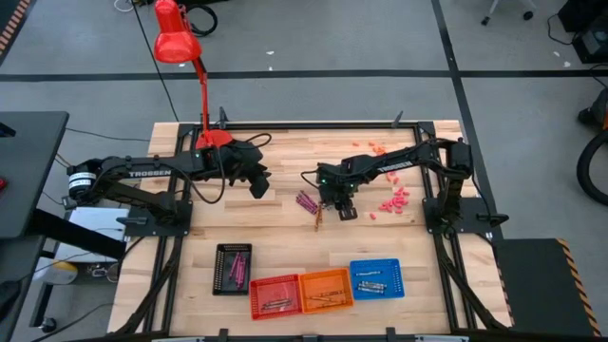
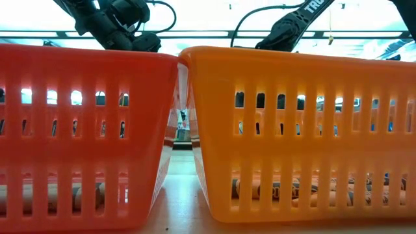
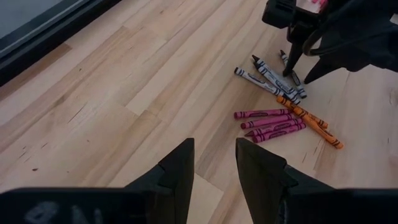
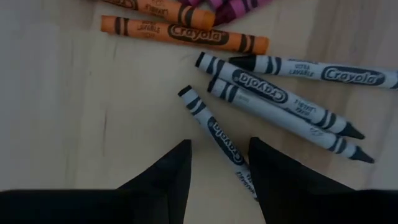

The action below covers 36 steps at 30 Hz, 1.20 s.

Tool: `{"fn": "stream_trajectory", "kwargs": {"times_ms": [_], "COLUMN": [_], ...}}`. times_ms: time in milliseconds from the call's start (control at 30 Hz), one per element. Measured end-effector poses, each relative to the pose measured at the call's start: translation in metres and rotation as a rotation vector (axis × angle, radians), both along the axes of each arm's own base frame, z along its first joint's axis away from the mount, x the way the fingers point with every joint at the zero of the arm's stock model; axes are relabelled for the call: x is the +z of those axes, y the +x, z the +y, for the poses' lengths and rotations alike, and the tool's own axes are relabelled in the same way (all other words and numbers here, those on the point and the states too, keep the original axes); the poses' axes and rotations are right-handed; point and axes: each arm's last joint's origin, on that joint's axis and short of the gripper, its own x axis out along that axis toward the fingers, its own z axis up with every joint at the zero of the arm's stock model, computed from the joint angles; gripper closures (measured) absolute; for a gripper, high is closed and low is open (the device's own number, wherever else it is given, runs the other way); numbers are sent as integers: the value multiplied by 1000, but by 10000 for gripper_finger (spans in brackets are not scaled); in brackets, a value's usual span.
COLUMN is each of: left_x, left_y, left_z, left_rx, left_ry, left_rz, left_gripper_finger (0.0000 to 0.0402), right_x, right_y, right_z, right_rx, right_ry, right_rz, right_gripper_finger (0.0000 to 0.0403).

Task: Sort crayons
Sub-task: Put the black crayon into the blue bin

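Observation:
A loose pile of crayons lies on the wooden table at mid-table: magenta ones [image 3: 270, 123], orange ones [image 3: 311, 118] and grey-white ones [image 3: 264, 78]; in the high view the pile [image 1: 310, 203] is small. My right gripper [image 4: 219, 142] is open, low over the grey-white crayons, with one grey-white crayon [image 4: 214, 127] running between its fingers. It also shows in the high view [image 1: 342, 205] and the left wrist view [image 3: 298, 76]. My left gripper [image 3: 214, 142] is open and empty above bare table, left of the pile [image 1: 258, 184]. My right gripper comes from above with one finger [image 4: 177, 168] on either side of the grey-white crayon's lower end [image 4: 239, 168]. The crayon lies flat on the table. I cannot tell whether the fingers touch it.
Four small baskets stand in a row near the front edge: black [image 1: 233, 268], red [image 1: 275, 296], orange [image 1: 326, 290] and blue [image 1: 376, 278], each with crayons inside. Pink crumbs [image 1: 394, 200] lie right of my right gripper. A red lamp [image 1: 180, 43] stands at the back left.

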Motion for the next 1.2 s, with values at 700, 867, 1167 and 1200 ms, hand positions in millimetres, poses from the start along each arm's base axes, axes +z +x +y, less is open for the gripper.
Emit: {"fn": "stream_trajectory", "kwargs": {"times_ms": [700,867,1167,1200], "left_x": [1,1,1,1], "left_y": [1,1,1,1], "left_z": [0,0,0,0], "left_rx": [0,1,-20,-20], "left_ry": [4,4,26,26], "left_rz": [-15,-15,-6,-5], "left_gripper_finger": [271,271,271,271], "right_x": [-1,-1,13,16], "right_y": [-5,-5,2,4], "right_z": [7,8,14,14], "right_rx": [-94,-97,-78,-77], "right_ry": [71,49,37,36], "right_rz": [71,73,88,88], "right_gripper_finger": [342,383,372,371]}}
